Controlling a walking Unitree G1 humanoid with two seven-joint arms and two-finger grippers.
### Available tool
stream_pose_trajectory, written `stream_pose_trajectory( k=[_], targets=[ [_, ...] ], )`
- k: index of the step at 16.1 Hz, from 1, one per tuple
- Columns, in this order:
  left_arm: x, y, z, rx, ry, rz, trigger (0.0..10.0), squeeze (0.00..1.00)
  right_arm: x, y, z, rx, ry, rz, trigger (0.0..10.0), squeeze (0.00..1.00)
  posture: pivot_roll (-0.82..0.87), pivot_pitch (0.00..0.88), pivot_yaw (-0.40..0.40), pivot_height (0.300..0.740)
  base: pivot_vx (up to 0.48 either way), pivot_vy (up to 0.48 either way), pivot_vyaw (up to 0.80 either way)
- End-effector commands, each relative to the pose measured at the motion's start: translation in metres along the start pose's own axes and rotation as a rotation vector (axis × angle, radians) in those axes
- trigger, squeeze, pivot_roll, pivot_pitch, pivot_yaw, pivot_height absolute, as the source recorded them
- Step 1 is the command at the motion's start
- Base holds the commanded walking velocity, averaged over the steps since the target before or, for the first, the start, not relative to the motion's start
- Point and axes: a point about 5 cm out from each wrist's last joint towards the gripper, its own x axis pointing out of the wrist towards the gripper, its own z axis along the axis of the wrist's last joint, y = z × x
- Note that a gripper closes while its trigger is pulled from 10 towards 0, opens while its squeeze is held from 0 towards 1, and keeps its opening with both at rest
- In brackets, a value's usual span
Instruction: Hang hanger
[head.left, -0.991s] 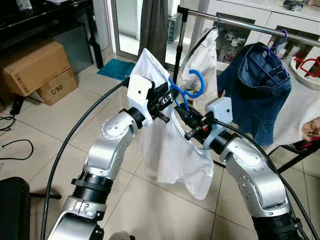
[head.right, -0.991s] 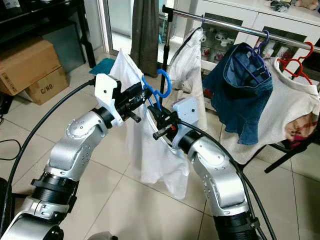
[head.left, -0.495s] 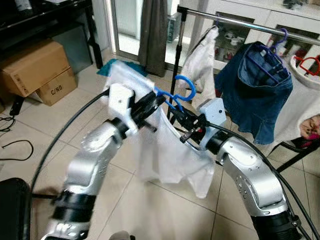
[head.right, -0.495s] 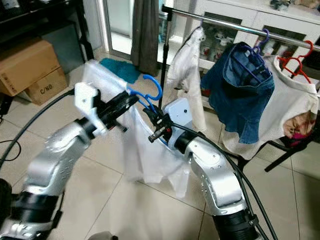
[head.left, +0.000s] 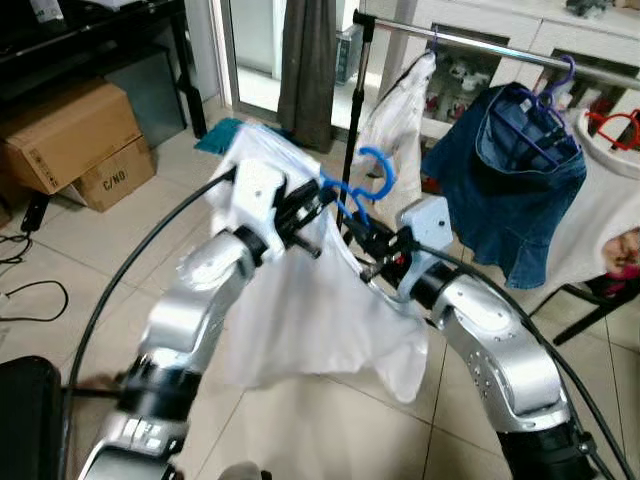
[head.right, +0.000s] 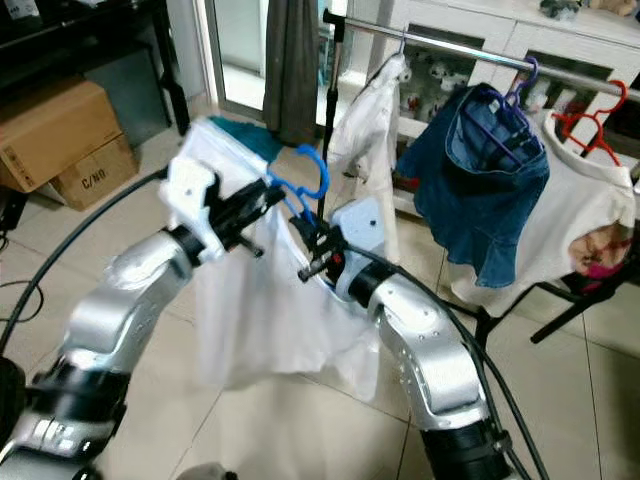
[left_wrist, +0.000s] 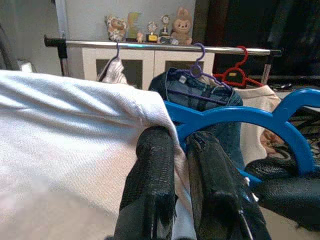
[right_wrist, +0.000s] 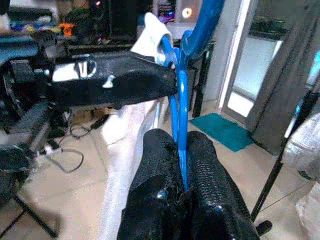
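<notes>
A blue hanger (head.left: 375, 177) carries a white shirt (head.left: 290, 310) and is held up in front of me, a little short of the metal clothes rail (head.left: 480, 44). My left gripper (head.left: 318, 205) is shut on the shirt-covered shoulder of the hanger (left_wrist: 235, 115); the cloth is pinched between its black fingers (left_wrist: 155, 150). My right gripper (head.left: 365, 245) is shut on the thin blue bar of the hanger (right_wrist: 180, 110) just below the hook. The hook is free, pointing up toward the rail's left end. The shirt hangs loose between my arms.
On the rail hang a white garment (head.left: 400, 110), blue jeans (head.left: 520, 170) on a purple hanger and a red hanger (head.left: 610, 130) with a pale top. A dark curtain (head.left: 305, 55) is behind. Cardboard boxes (head.left: 70, 140) stand at the left on the tiled floor.
My left arm has swung and the shirt has billowed wider toward the lower left. The hanger has stayed near the same height. Both grippers have kept their hold.
</notes>
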Motion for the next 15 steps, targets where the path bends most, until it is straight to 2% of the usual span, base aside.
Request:
stream_pose_trajectory(
  k=[1, 3, 4, 5, 6, 7, 12, 15],
  targets=[
    [-0.014, 0.045, -0.006, 0.069, 0.065, 0.32, 0.0, 0.0, -0.007, 0.003, 0.011, 0.003, -0.068, 0.023, 0.0, 0.0, -0.04, 0.0, -0.014, 0.74, 0.0, 0.0, 0.0],
    [-0.013, 0.056, -0.005, 0.282, 0.1, 0.419, 0.0, 0.0, -0.005, 0.01, 0.009, 0.02, -0.067, 0.03, 0.0, 0.0, -0.05, 0.0, -0.012, 0.74, 0.0, 0.0, 0.0],
    [-0.013, 0.057, -0.005, 0.327, 0.101, 0.434, 0.0, 0.0, -0.005, 0.01, 0.009, 0.025, -0.068, 0.027, 0.0, 0.0, -0.05, 0.0, -0.011, 0.74, 0.0, 0.0, 0.0],
    [-0.01, 0.049, -0.006, 0.36, 0.07, 0.373, 0.0, 0.0, -0.003, 0.012, 0.01, 0.055, -0.08, 0.006, 0.0, 0.0, -0.05, 0.0, -0.018, 0.74, 0.0, 0.0, 0.0],
    [-0.007, 0.038, -0.007, 0.238, 0.007, 0.292, 0.0, 0.0, -0.002, 0.012, 0.011, 0.082, -0.088, -0.003, 0.0, 0.0, -0.05, 0.0, -0.022, 0.74, 0.0, 0.0, 0.0],
    [-0.006, 0.026, -0.006, 0.082, -0.083, 0.221, 0.0, 0.0, 0.0, 0.012, 0.012, 0.097, -0.091, -0.003, 0.0, 0.0, -0.05, 0.0, -0.025, 0.74, 0.0, 0.0, 0.0],
    [-0.015, 0.022, -0.011, -0.064, -0.147, 0.2, 0.0, 0.0, 0.001, 0.008, 0.013, 0.097, -0.088, -0.001, 0.0, 0.0, -0.04, 0.0, -0.039, 0.74, 0.0, 0.0, 0.0],
    [-0.021, 0.015, -0.011, -0.158, -0.177, 0.077, 0.0, 0.0, 0.002, 0.006, 0.013, 0.108, -0.083, 0.004, 0.0, 0.0, -0.04, 0.0, -0.041, 0.74, 0.0, 0.0, 0.0]
  ],
)
